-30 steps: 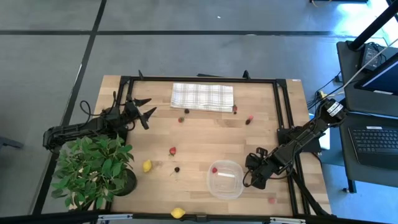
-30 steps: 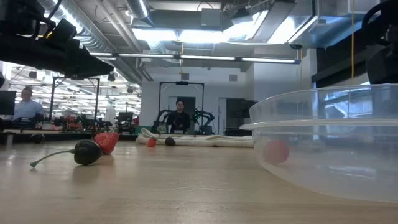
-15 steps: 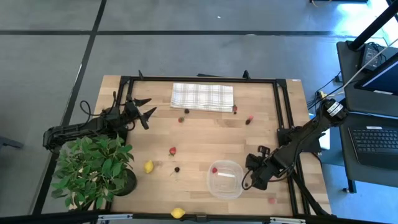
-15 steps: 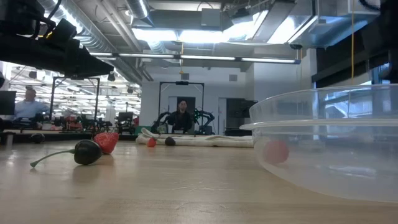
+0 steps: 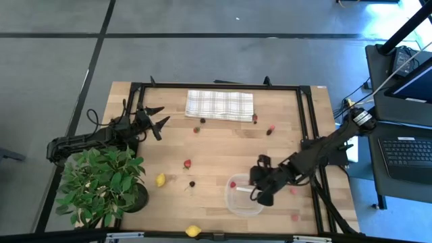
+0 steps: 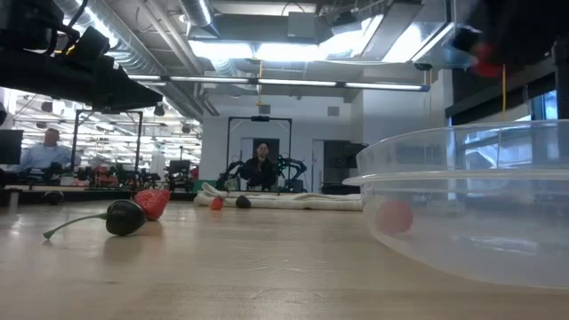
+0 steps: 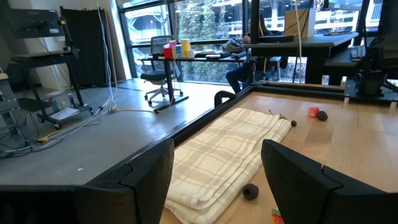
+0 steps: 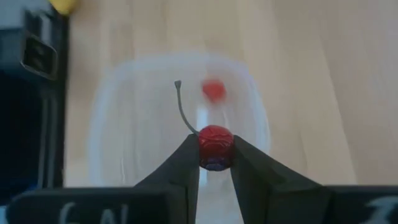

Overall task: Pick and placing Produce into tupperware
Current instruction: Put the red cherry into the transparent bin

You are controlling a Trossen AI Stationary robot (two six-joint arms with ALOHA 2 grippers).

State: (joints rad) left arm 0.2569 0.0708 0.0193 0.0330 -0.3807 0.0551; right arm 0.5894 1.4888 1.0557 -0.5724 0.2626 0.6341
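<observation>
My right gripper [image 8: 215, 157] is shut on a red cherry [image 8: 216, 140] with a thin stem, held above the clear tupperware [image 8: 102, 134]. In the high view it hangs over the tupperware's right rim [image 5: 260, 197]. One red berry [image 5: 233, 183] lies inside the tupperware [image 6: 471, 209]. More produce lies on the wood: a strawberry [image 5: 187, 163], a dark cherry [image 5: 192, 183] and two lemons [image 5: 160, 179] [image 5: 193, 231]. My left gripper [image 5: 160, 118] waits open at the table's far left, level, pointing at the checked cloth [image 7: 227, 149]. My right gripper pinches the cherry's round body [image 8: 216, 149] between its two fingertips [image 8: 189, 158]. The fingers slant down from the table's right side. The cherry's stem [image 8: 182, 109] sticks out beyond the fingertips. The cherry is lifted clear, over the tupperware.
A checked cloth [image 5: 219, 104] lies at the far edge with small berries [image 5: 271, 131] near it. A leafy potted plant [image 5: 101, 185] stands at the near left. Two red berries [image 5: 292, 190] [image 5: 295, 217] lie right of the tupperware. A black frame [image 5: 307, 121] borders the table.
My right gripper has risen and gone toward the table's left edge, from beside the tupperware's right side to above its right rim, carrying the cherry lifted clear and tipping further down. The red berry in the tupperware has stayed put.
</observation>
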